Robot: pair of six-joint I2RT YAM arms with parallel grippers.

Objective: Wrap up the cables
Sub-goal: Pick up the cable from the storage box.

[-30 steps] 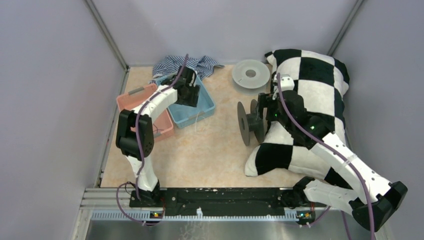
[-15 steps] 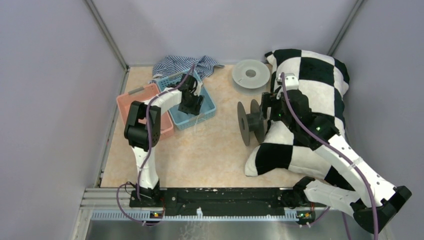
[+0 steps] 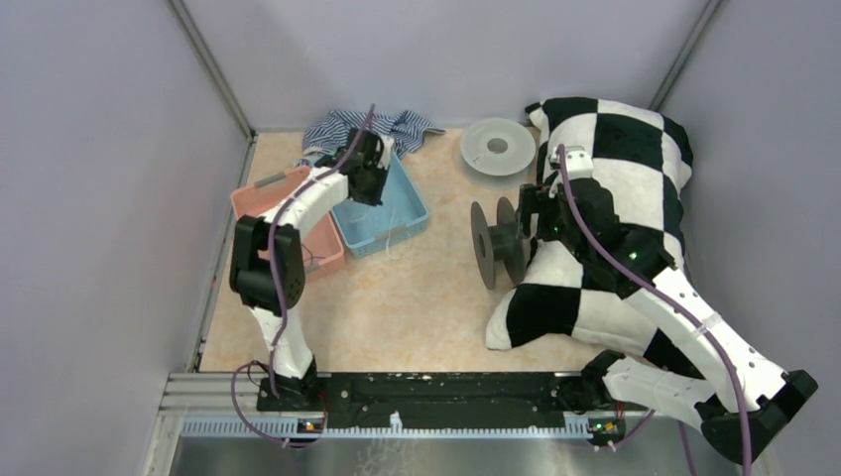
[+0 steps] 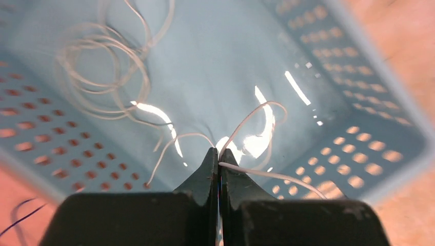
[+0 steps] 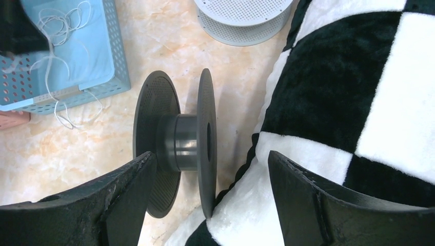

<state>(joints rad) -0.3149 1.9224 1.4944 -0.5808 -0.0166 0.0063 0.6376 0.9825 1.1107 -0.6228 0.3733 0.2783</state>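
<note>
The white cable (image 4: 102, 77) lies in loose loops inside the blue basket (image 4: 359, 169), and one strand (image 3: 397, 243) hangs over the basket's front onto the table. My left gripper (image 4: 218, 151) is shut on a strand of this white cable well above the basket floor; it hangs over the basket (image 3: 397, 213) in the top view. A thin dark cord (image 4: 20, 218) shows at the lower left of the left wrist view. My right gripper (image 5: 210, 155) stands open above the black spool (image 5: 179, 141), with nothing between its fingers.
The spool (image 3: 496, 243) stands on its rims against a black-and-white checked pillow (image 3: 615, 178). A grey perforated disc (image 3: 497, 146) lies at the back. A pink basket (image 3: 273, 198) sits left of the blue one, and a striped cloth (image 3: 342, 127) lies behind them.
My left gripper dipped into the blue basket, shut on the white cable, and drew back toward the basket's far end. The right arm has barely moved.
</note>
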